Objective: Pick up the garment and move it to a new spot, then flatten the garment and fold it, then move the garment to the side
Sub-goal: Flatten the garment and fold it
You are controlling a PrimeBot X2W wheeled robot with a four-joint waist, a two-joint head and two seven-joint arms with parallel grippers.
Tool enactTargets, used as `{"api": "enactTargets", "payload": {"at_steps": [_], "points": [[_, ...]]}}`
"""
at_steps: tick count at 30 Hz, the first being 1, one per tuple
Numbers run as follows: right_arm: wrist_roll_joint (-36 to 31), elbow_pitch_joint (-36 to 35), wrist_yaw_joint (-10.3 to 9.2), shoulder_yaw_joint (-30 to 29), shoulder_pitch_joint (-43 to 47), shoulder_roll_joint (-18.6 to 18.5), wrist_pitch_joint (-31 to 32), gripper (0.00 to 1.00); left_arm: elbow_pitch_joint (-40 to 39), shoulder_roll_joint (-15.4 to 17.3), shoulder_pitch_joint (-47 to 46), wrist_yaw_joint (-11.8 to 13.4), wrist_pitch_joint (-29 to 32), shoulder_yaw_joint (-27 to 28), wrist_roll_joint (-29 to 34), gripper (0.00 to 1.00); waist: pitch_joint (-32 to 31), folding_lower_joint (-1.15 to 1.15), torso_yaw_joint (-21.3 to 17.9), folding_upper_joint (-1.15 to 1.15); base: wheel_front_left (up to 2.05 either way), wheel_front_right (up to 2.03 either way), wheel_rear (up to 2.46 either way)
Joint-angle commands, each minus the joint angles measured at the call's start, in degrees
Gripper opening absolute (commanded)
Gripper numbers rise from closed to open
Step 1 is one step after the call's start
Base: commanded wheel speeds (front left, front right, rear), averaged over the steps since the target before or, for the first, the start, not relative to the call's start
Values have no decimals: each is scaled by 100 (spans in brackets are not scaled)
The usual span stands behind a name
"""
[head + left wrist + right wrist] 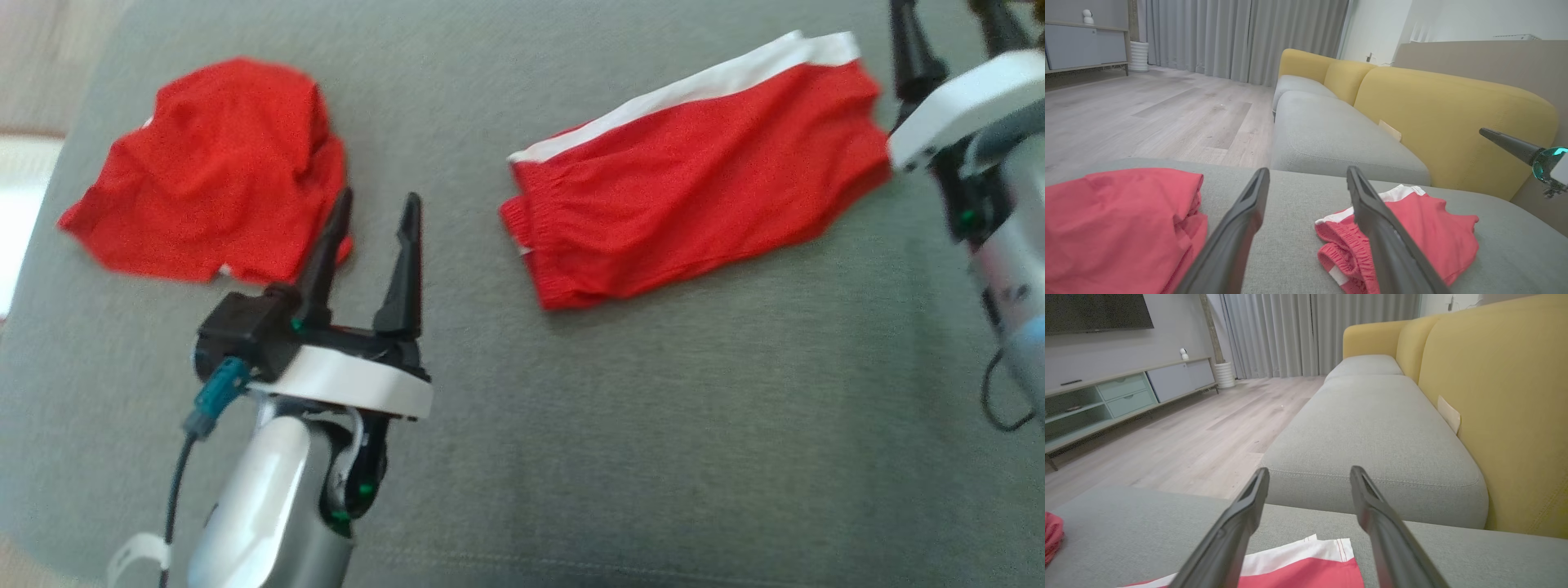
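Note:
The garment (694, 184), red shorts with a white side stripe, lies folded flat on the grey sofa cushion (653, 425), right of centre. My right gripper (951, 24) hovers open at its far right end, holding nothing; the shorts' white corner (1306, 575) lies below the right gripper (1309, 470) in the right wrist view. My left gripper (380, 198) stands open and empty between the shorts and a second red garment (212, 171) bunched at the left. The left wrist view has the left gripper (1307, 171) between that pile (1114, 220) and the shorts (1433, 232).
A yellow backrest (1502, 388) runs along the sofa's far side. Another grey seat cushion (1372, 428) continues beyond this one. Wooden floor (1147, 118) drops off past the cushion's edge, with a low cabinet (1106, 400) and grey curtains (1229, 36) farther off.

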Motion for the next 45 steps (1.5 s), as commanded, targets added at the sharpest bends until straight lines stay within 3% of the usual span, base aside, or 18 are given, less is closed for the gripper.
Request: {"api": "enactTargets", "payload": {"at_steps": [1, 8, 14, 20, 26, 37, 41, 45], "points": [[53, -331, -4, 16, 192, 65, -116, 100, -165, 50, -37, -27, -70, 305, 75, 100, -384, 0, -388, 0, 0, 0, 0], [-21, -1305, -4, -405, 1136, 84, -211, 100, -90, 50, 206, -157, -70, 585, 198, 100, -838, 0, -768, 0, 0, 0, 0], [-722, -2131, -4, -1010, 2287, 329, -214, 100, 53, 50, 457, -244, -70, 654, 385, 100, -1087, 0, -971, 0, 0, 0, 0], [-1541, -2811, -4, -2057, 3631, 1030, -215, 100, 85, 50, 775, -247, -70, 693, 435, 100, -1280, 0, -1040, 0, 0, 0, 0], [-1863, -3163, -4, -2534, 4237, 1460, -163, 100, 63, 50, 1022, -212, -70, 736, 406, 100, -1376, 0, -1051, 0, 0, 0, 0], [-2172, -3759, -4, -2943, 4550, 1714, 355, 100, 34, 50, 995, -232, -70, 611, 367, 100, -1203, 0, -849, 0, 0, 0, 0], [-1928, -3705, -4, -3151, 4339, 1748, 730, 100, 23, 50, 898, -219, -70, 513, 338, 100, -959, 0, -670, 0, 0, 0, 0], [-1283, -3503, -4, -3424, 3962, 1784, 1191, 100, 32, 50, 763, -204, -70, 430, 316, 100, -666, 0, -441, 0, 0, 0, 0]]}}
